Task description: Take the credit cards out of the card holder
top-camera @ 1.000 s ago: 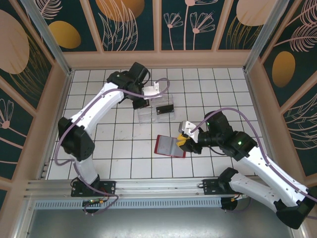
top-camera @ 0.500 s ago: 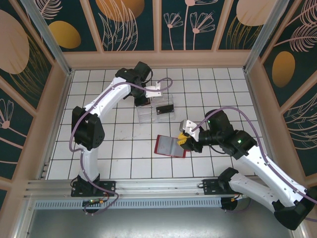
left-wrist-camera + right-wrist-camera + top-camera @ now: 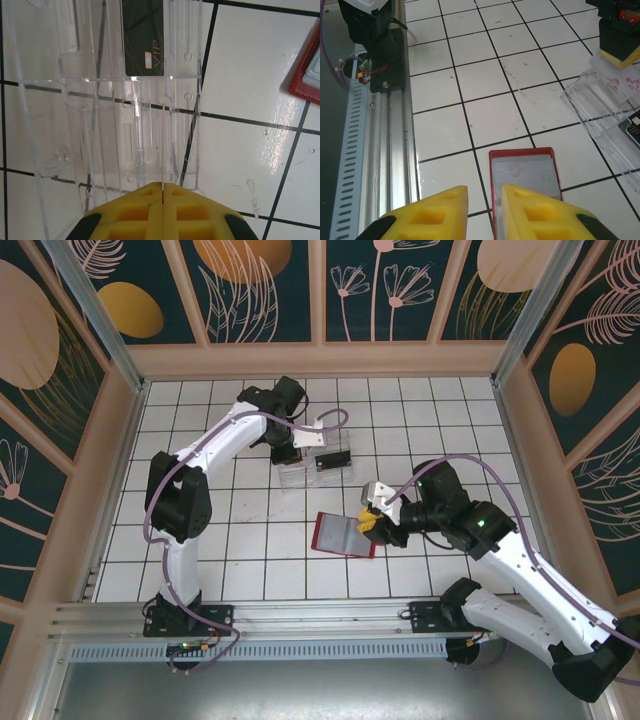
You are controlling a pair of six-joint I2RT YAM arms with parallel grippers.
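Regarding the left end effector [image 3: 162,192]: pressed fully together, with a thin card between the pads. Hangs just above the near rim of the clear compartment tray [image 3: 65,100], in the upper middle of the top view. Compared with one second ago, has shifted only slightly over the tray, while swinging the elbow inward from the left of the frame. Can see one dark credit card [image 3: 142,40], marked VIP, already lying inside the tray. Judging from this, has delivered that card and let it go, and is already lowering the next one.

Regarding the right end effector [image 3: 484,200]: a little apart, hanging above the near edge of the red card holder [image 3: 522,175]. Has not moved during this second. Cannot make out a real grip. Seems only to hover over the holder, which lies flat and open on the tiled tabletop [image 3: 230,540], at the centre of the top view. Impossible to tell whether more cards remain under the grey panel.
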